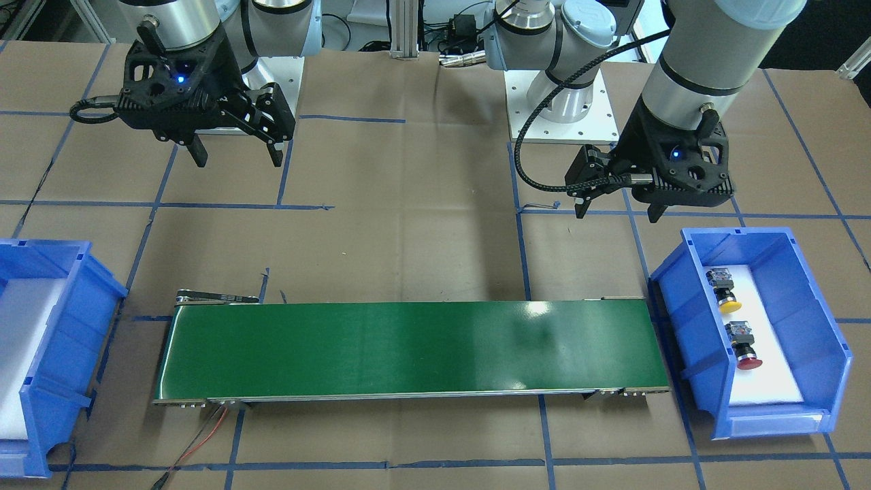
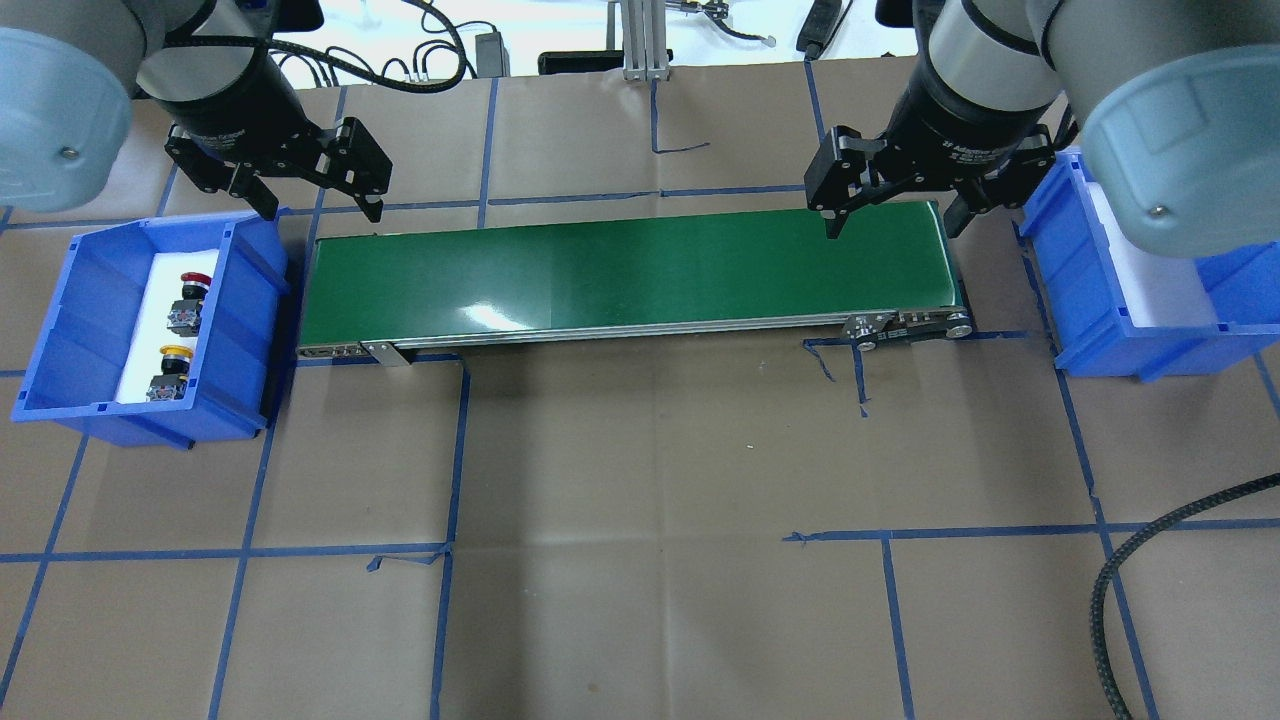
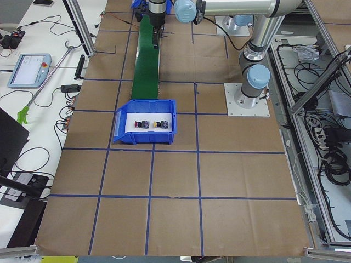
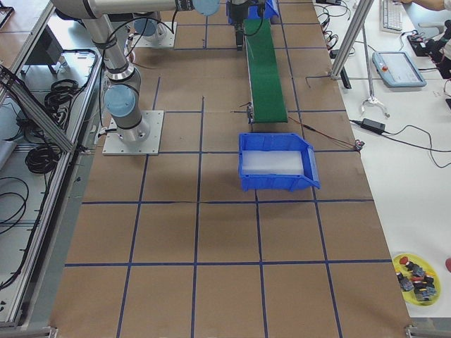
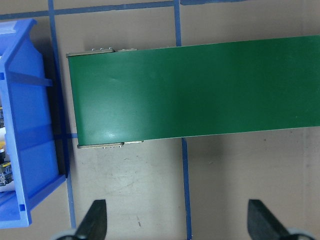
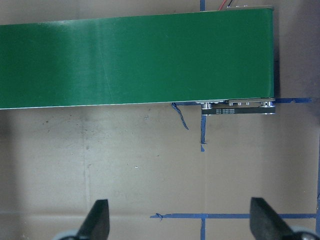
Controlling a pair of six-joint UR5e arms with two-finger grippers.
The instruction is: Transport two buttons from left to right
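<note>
The yellow button (image 1: 725, 292) and the red button (image 1: 744, 348) lie side by side inside the left blue bin (image 1: 816, 327). The left gripper (image 1: 618, 212) hangs wide open and empty above the tabletop (image 1: 422, 231), just beside that bin and apart from both buttons. The right gripper (image 1: 238, 162) is likewise spread wide, holding nothing.

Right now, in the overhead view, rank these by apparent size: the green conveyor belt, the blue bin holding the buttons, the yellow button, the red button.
1. green conveyor belt
2. blue bin
3. yellow button and red button: they look alike, so I won't rank them.
</note>
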